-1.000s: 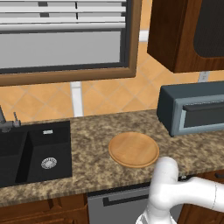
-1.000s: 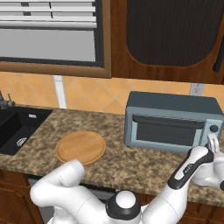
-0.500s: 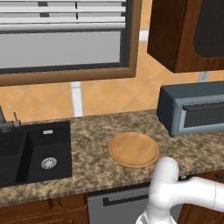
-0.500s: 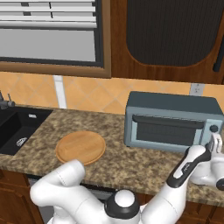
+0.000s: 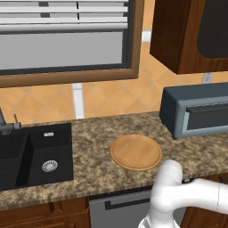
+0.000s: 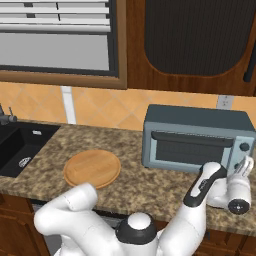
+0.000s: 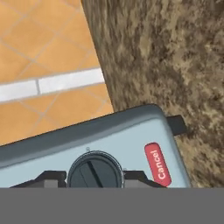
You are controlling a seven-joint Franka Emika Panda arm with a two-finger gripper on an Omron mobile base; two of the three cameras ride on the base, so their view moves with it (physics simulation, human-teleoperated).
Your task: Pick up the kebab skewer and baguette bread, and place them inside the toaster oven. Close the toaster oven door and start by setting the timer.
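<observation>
At lower centre of the hand view, the fingers [image 7: 94, 177] pinch the toaster oven [image 6: 197, 139]'s dark timer dial [image 7: 93, 170]: rigid, small, probably best gripped across its rim.

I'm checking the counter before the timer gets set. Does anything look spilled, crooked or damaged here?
Nothing stands out. The boxy blue-grey toaster oven sits square on the speckled granite counter with its door shut, the round wooden board lies flat, and the pincer straddles the dark timer knob.

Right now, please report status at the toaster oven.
Gripper closed around round dark timer knob. Boxy blue-grey toaster oven, drop-down door shut. Red Cancel button beside knob, nothing blocking.
</observation>
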